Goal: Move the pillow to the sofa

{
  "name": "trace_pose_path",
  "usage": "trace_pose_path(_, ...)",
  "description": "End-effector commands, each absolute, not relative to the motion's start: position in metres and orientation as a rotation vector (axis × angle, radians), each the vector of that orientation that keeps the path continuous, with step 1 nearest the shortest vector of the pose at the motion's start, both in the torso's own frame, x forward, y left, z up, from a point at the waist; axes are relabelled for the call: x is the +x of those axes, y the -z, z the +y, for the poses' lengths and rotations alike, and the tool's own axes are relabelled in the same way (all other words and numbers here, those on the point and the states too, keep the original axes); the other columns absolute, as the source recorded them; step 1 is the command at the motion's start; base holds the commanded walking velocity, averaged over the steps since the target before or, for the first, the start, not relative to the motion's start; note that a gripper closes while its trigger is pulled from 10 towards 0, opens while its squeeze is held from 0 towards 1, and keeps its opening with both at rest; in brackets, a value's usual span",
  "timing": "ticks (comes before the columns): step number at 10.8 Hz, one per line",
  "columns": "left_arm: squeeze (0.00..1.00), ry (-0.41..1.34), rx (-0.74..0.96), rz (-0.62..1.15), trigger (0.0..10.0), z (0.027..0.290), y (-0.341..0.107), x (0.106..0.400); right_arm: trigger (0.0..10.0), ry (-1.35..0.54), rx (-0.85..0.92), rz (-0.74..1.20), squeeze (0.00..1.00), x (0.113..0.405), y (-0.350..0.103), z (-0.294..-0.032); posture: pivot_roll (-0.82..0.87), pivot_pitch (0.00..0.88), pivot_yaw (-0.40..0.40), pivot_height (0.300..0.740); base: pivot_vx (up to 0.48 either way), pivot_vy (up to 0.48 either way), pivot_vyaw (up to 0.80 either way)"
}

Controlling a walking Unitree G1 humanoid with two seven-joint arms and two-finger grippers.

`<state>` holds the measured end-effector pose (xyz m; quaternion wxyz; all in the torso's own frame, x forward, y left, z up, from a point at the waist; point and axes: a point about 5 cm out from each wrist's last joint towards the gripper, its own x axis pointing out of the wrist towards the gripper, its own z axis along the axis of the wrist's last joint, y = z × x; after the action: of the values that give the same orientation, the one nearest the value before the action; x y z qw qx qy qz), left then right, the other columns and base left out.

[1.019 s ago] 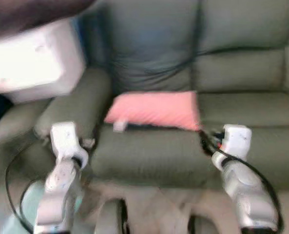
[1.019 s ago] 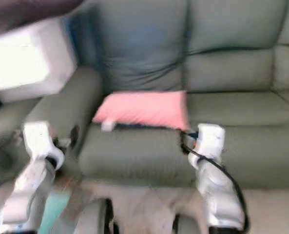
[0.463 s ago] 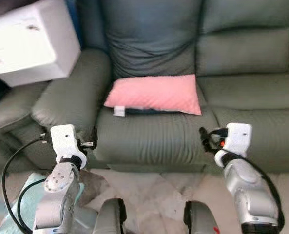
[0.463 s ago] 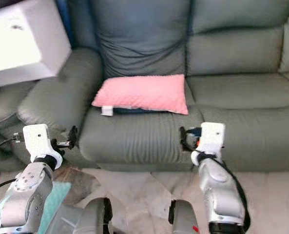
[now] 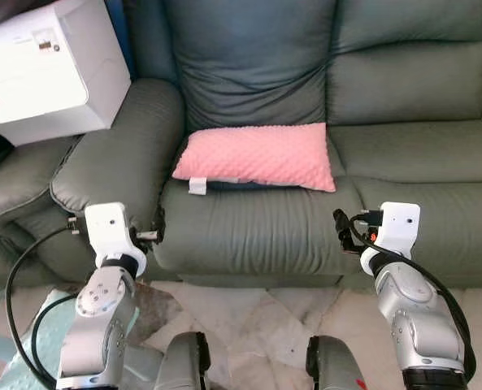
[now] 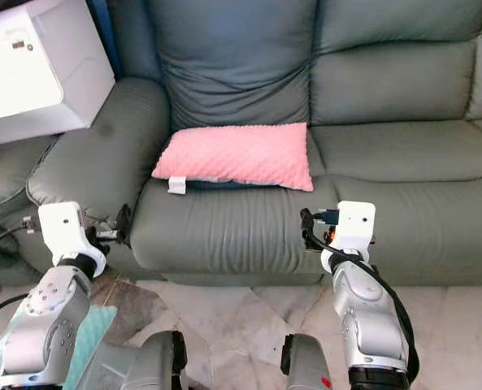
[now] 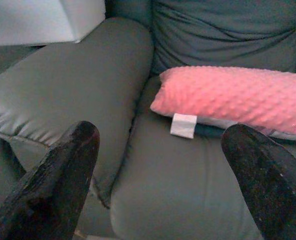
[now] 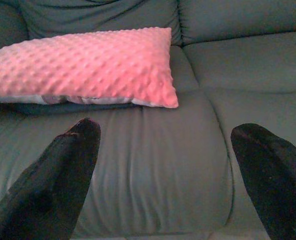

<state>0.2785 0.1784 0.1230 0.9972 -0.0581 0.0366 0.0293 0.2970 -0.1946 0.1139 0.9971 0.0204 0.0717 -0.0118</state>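
A pink dimpled pillow with a white tag lies flat on the left seat cushion of the grey-green sofa, against the backrest. My left gripper hangs in front of the sofa's left armrest, above the level of the seat's front edge, open and empty. My right gripper is at the front edge of the same seat, to the pillow's right and nearer me, also open and empty. In the left wrist view the pillow lies beyond the spread fingers. The right wrist view likewise has the pillow ahead of the fingers.
A white box sits at the upper left beside the sofa's armrest. A second grey seat stands further left. A marbled floor lies below, with a teal mat at the lower left.
The camera has steadied and shifted, so the blur is gone and the sofa sits higher in view. The pillow keeps its place on the seat. Both grippers stay low and open.
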Motion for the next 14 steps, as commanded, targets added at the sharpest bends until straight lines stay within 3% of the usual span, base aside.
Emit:
trace_pose_path(1, 0.00, -0.054, -0.107, 0.060, 10.0, 0.179, -0.126, 0.278, 10.0, 0.019, 0.047, 0.131, 0.00, 0.300, -0.116, -0.193, -0.04, 0.061, 0.096, 0.615, 0.000, 0.000, 0.00)
trace_pose_path(3, 0.00, -0.047, -0.109, 0.056, 10.0, 0.178, -0.127, 0.280, 10.0, 0.022, 0.043, 0.129, 0.00, 0.301, -0.117, -0.194, -0.04, 0.059, 0.092, 0.615, 0.000, 0.000, 0.00)
trace_pose_path(7, 0.00, 0.034, -0.049, 0.043, 10.0, 0.178, -0.138, 0.330, 10.0, 0.012, -0.010, 0.151, 0.00, 0.338, -0.132, -0.203, -0.03, 0.113, 0.088, 0.615, 0.000, 0.000, 0.00)
trace_pose_path(9, 0.00, 0.090, 0.010, 0.168, 10.0, 0.178, -0.122, 0.364, 10.0, -0.011, -0.049, 0.218, 0.00, 0.367, -0.133, -0.206, -0.05, 0.166, 0.080, 0.615, 0.000, 0.000, 0.00)
trace_pose_path(11, 0.00, 0.085, 0.021, 0.242, 10.0, 0.183, -0.115, 0.374, 10.0, -0.024, -0.107, 0.272, 0.00, 0.380, -0.135, -0.204, -0.06, 0.197, 0.077, 0.615, 0.000, 0.000, 0.00)
trace_pose_path(14, 0.00, 0.068, -0.053, 0.151, 10.0, 0.185, -0.139, 0.388, 10.0, -0.069, -0.066, 0.148, 0.00, 0.393, -0.158, -0.193, -0.06, 0.206, 0.071, 0.615, 0.000, 0.000, 0.00)
